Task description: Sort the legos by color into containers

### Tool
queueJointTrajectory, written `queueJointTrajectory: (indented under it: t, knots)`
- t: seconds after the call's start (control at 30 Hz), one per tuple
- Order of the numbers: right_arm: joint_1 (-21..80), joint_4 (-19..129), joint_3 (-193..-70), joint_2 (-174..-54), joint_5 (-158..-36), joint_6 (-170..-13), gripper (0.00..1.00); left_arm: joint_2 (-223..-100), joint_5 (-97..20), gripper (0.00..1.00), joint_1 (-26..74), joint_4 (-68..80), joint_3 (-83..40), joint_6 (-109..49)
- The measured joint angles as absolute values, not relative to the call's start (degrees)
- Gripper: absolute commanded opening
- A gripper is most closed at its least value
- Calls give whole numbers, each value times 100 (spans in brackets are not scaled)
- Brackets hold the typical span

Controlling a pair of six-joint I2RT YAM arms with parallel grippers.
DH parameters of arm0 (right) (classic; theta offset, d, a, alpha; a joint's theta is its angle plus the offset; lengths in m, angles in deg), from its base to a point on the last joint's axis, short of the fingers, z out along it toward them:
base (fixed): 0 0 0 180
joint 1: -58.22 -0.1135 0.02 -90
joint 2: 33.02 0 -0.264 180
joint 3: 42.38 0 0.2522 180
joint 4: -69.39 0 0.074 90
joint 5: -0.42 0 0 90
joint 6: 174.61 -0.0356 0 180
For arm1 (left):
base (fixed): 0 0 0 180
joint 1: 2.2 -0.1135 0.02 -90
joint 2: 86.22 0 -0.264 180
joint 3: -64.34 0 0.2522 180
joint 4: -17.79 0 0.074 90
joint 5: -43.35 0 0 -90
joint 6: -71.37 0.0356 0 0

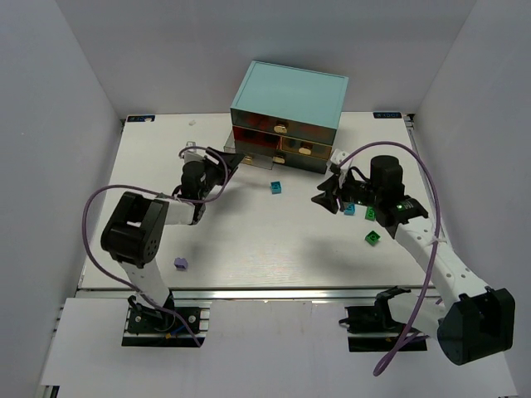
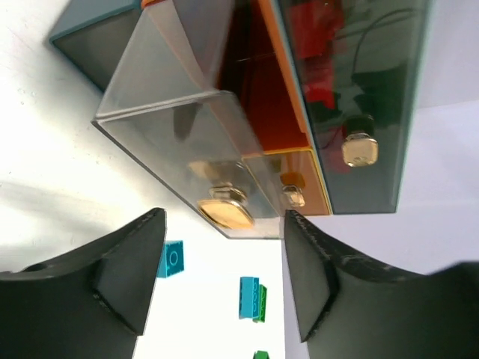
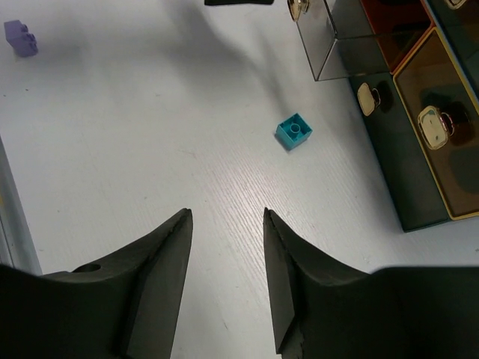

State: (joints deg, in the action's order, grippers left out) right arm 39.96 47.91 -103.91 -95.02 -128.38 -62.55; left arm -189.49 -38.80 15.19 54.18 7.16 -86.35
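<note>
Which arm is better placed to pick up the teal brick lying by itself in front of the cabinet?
Probably right: the right fingers, open, face the teal brick directly, while the left fingers frame the handle of the pulled-out drawer.

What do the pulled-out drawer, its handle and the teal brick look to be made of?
Pulled-out drawer: likely smoky clear plastic, glossy; its walls are see-through.
Its handle: shiny and gold-toned, metal or plated plastic, cannot tell which.
Teal brick: opaque moulded plastic, smooth, with a round tube inside its hollow underside, which faces up.
</note>
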Motion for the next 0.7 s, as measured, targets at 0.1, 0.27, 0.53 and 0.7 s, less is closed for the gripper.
queueJointTrajectory:
  t: [0.1,0.27,0.53,0.7]
  knots:
    - [3996,4788,-10391,-9552,-12736,-6145,50,-18441,-3928,79,1512,4867,795,-8421]
    - [4000,4791,-10369,-9624,-12441,-5958,51,-17117,-4284,87,1512,3424,926,-7720]
    - [4000,4797,-10157,-9725,-11429,-5883,53,-14680,-5158,96,1512,1245,926,-5991]
    - [4011,4605,-9987,-9880,-10327,-6281,66,-13323,-5534,98,1516,391,981,-4926]
